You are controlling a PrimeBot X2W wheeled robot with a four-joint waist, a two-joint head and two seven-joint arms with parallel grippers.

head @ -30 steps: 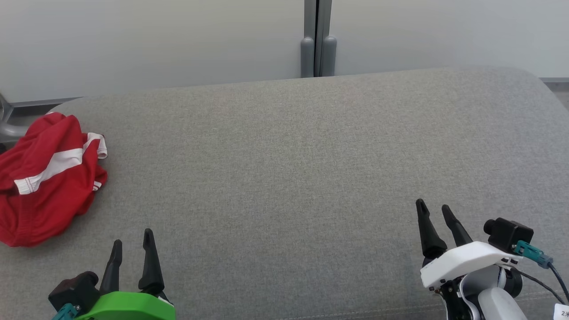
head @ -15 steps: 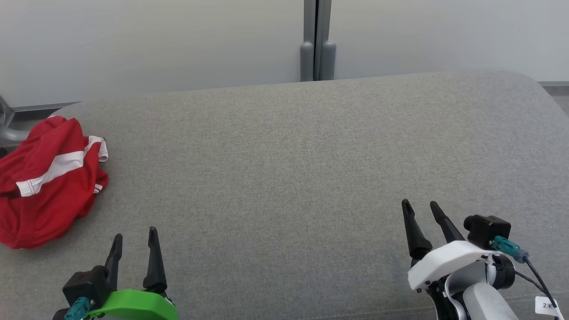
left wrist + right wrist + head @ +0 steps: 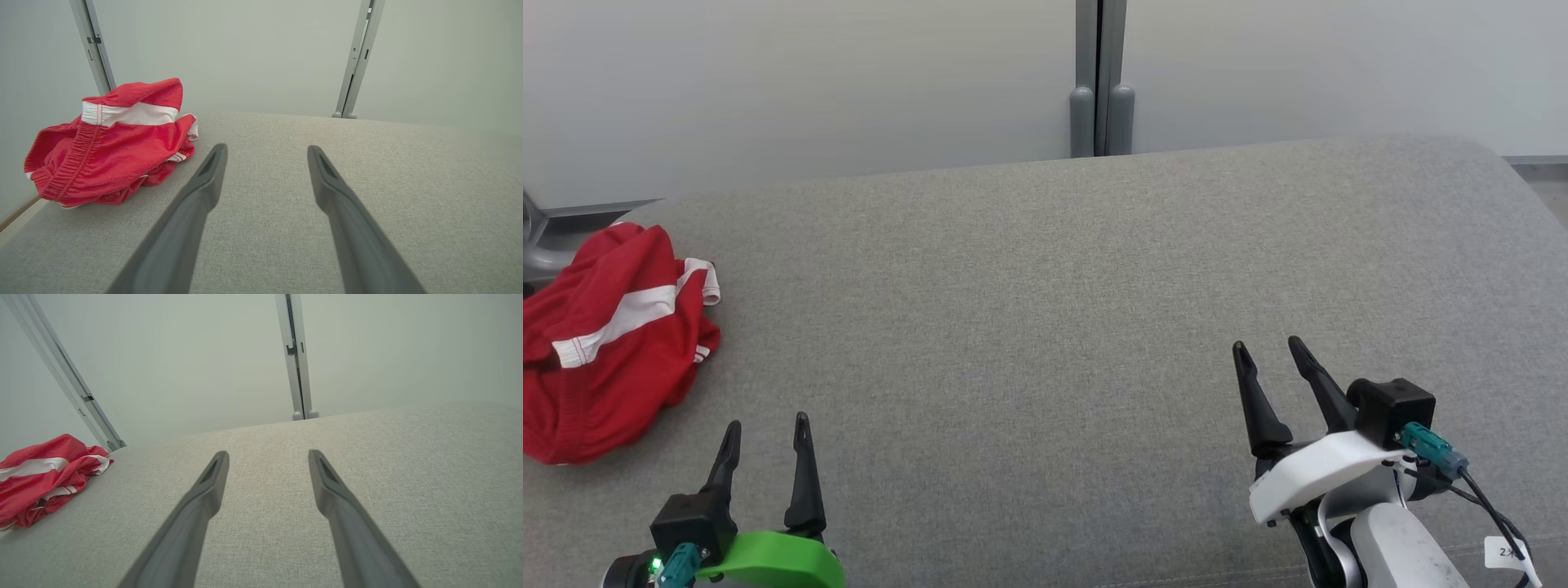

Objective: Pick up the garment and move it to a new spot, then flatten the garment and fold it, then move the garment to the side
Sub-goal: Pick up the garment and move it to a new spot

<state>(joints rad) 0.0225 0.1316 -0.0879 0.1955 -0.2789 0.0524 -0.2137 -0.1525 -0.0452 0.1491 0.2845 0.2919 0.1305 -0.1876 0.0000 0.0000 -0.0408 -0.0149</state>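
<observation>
The garment (image 3: 600,351) is a pair of red shorts with a white stripe, crumpled in a heap at the far left edge of the grey padded surface (image 3: 1045,310). In the left wrist view the garment (image 3: 110,147) lies ahead and to the left of my fingers; the right wrist view has the garment (image 3: 41,477) far off to the left. My left gripper (image 3: 766,425) stands open and empty near the front edge, right of the heap. At the lower right, my right gripper (image 3: 1267,347) is open too, with nothing between its fingers.
A pale wall with a grey vertical post (image 3: 1101,82) runs behind the surface. A grey metal frame (image 3: 539,245) shows at the far left behind the garment. The surface rounds off at its back right corner (image 3: 1494,163).
The right gripper has moved up and to the left over the surface. The head view has shifted slightly, and the left gripper sits about where it was in it. The garment lies as before.
</observation>
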